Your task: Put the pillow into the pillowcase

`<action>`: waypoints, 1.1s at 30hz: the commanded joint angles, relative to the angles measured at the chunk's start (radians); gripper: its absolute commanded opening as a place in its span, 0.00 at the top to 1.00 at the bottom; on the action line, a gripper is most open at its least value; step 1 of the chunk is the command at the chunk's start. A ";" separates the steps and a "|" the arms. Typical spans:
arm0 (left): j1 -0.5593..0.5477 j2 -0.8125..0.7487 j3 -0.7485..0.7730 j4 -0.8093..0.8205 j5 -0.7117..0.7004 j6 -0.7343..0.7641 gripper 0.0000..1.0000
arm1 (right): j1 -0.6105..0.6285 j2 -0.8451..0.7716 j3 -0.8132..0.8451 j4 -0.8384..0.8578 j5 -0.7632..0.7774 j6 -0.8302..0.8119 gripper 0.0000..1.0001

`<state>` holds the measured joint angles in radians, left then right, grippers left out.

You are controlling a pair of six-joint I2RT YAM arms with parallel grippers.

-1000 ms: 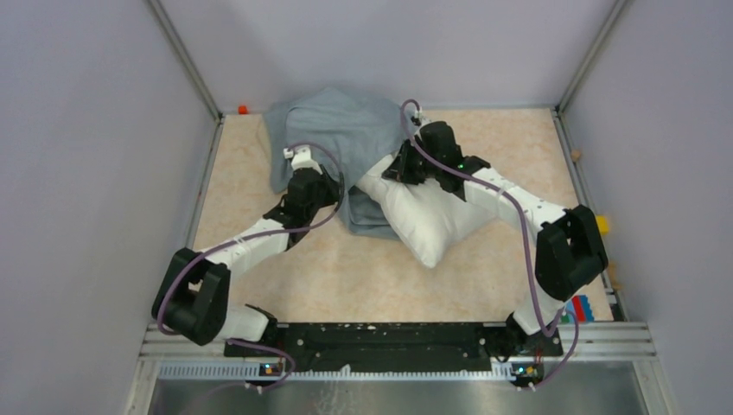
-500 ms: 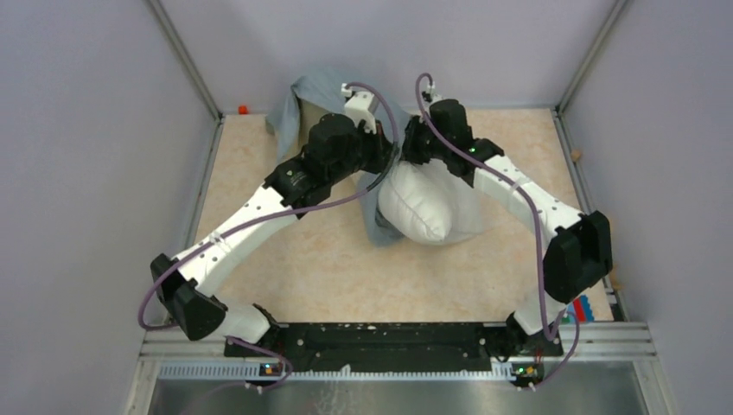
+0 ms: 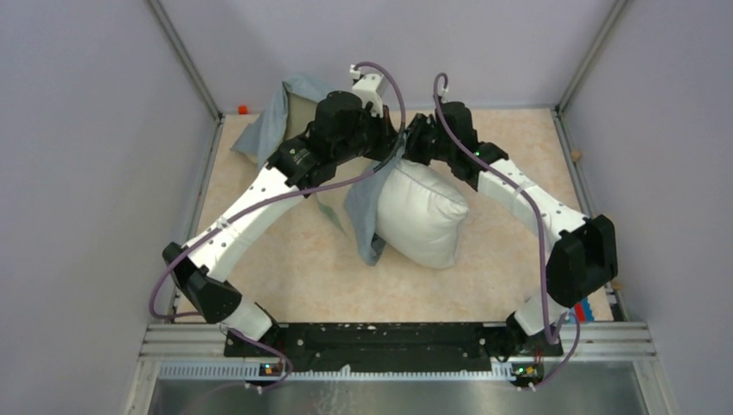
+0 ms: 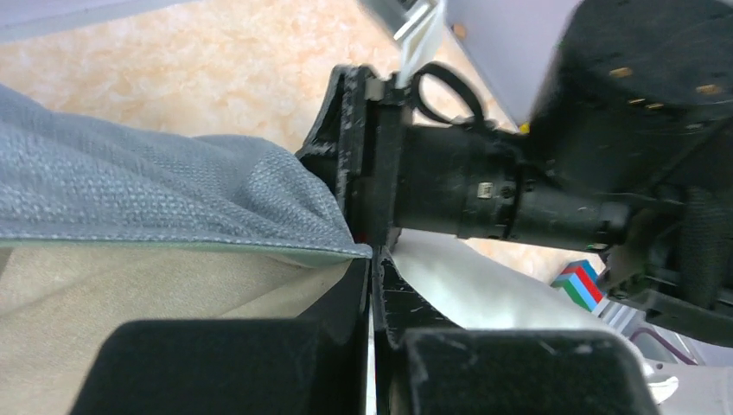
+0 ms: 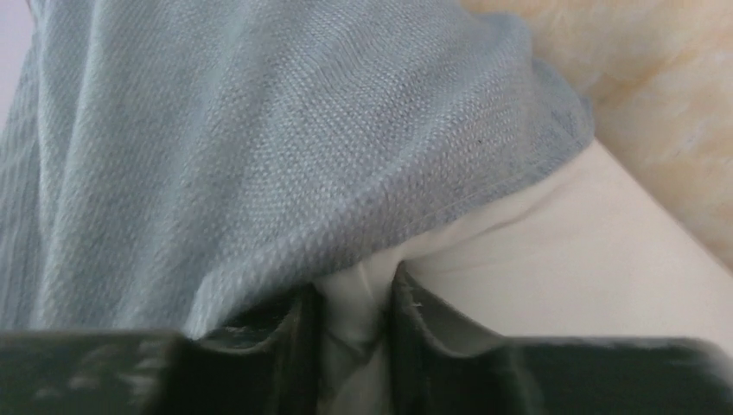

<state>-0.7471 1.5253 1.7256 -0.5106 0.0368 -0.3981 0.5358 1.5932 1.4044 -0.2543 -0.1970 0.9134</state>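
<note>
The white pillow (image 3: 423,220) lies at the table's middle back, its far end lifted. The grey-blue pillowcase (image 3: 361,207) hangs along its left side and trails to the back left corner. My left gripper (image 3: 396,151) and right gripper (image 3: 413,157) meet above the pillow's far end. In the left wrist view the left gripper (image 4: 372,268) is shut at the pillowcase's (image 4: 130,190) hem, with the pillow (image 4: 484,285) beside it. In the right wrist view the right gripper (image 5: 354,303) is slightly open around a pinch of the pillow (image 5: 562,259), with the pillowcase (image 5: 259,147) draped over it.
Grey walls enclose the table on three sides. A small orange thing (image 3: 243,110) sits at the back left corner. Coloured blocks (image 3: 584,307) lie at the near right edge and also show in the left wrist view (image 4: 581,284). Both arms cross the table's middle.
My left arm swung from the table's left side up to the back middle beside the right gripper, dragging the pillowcase. The pillow turned end-on, and the pillowcase now hangs to its left.
</note>
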 commanded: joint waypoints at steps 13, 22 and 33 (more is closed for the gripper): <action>0.171 0.064 -0.131 0.191 0.162 -0.155 1.00 | -0.089 -0.129 0.397 -0.383 0.122 -0.446 0.32; 0.189 0.135 -0.113 0.209 0.193 -0.152 1.00 | -0.088 -0.487 0.132 -0.527 0.269 -0.592 0.18; 0.185 0.189 -0.024 0.201 0.278 -0.116 1.00 | -0.089 -0.580 -0.310 -0.330 0.163 -0.512 0.25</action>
<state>-0.5632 1.6958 1.6199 -0.3180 0.2508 -0.5472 0.4484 0.9298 1.2026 -0.7258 0.0063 0.3683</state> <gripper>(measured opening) 0.006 0.807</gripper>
